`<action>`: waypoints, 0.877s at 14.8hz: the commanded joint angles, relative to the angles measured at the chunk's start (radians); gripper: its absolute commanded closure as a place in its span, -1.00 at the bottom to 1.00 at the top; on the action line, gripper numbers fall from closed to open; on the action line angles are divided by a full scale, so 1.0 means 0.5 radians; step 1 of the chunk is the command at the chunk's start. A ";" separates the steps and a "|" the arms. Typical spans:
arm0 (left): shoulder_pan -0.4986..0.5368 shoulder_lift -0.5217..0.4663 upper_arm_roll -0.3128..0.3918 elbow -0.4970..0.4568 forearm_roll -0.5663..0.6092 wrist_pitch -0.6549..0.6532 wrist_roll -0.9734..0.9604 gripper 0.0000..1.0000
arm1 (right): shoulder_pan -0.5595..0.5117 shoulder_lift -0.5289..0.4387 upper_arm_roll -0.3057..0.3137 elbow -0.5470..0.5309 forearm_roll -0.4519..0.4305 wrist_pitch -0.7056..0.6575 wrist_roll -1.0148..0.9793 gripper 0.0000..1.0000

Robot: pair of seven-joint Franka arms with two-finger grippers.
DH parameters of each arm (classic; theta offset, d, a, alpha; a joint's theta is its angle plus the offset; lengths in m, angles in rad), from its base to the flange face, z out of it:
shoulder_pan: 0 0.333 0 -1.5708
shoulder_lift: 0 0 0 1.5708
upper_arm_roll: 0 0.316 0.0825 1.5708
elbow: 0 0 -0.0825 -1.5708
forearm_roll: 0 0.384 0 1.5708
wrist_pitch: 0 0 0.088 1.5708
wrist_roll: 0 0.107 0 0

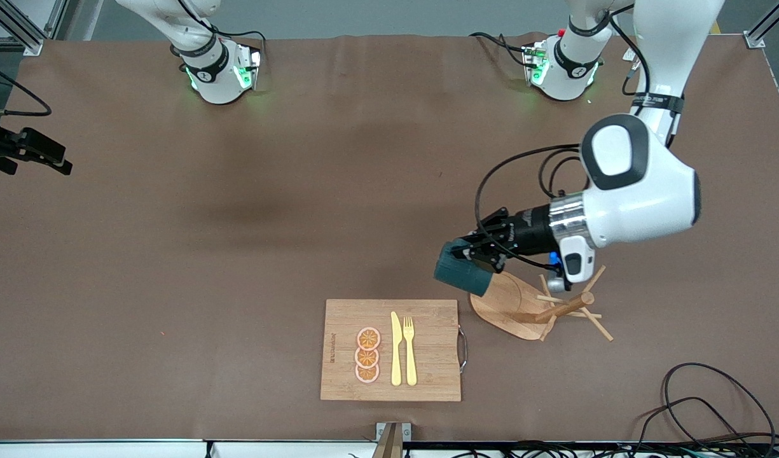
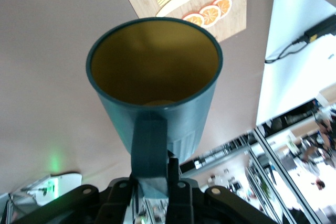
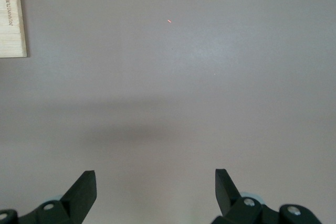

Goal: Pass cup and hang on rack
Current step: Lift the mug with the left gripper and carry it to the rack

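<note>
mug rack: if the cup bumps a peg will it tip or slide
The rack probably resists tipping: its flat oval base is wide. It looks like light wood, so a sideways bump from the cup in the left gripper could slide it.

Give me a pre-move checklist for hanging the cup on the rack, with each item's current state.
1. Left gripper shut on the cup by its handle: ok.
2. Cup held in the air, tipped sideways over bare table near the rack's base: ok.
3. Rack upright on the table: ok, its post leans only by camera angle, as far as I can tell.
4. Handle lined up with a peg: cannot tell.
5. Right gripper open, waiting over bare table: ok.
6. Cutting board with knife and fork apart from the rack: ok.
</note>
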 commanded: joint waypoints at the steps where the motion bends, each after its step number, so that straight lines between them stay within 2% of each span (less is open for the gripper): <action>1: 0.129 0.017 -0.015 -0.003 -0.167 -0.149 0.243 0.99 | 0.029 -0.028 -0.005 -0.002 0.008 -0.016 0.014 -1.00; 8: 0.393 0.091 -0.015 -0.006 -0.226 -0.438 0.670 0.99 | 0.029 -0.031 -0.005 -0.002 0.008 -0.022 0.020 -1.00; 13: 0.525 0.137 -0.012 -0.009 -0.247 -0.533 0.876 0.99 | 0.032 -0.031 -0.002 0.001 0.008 -0.041 0.023 -1.00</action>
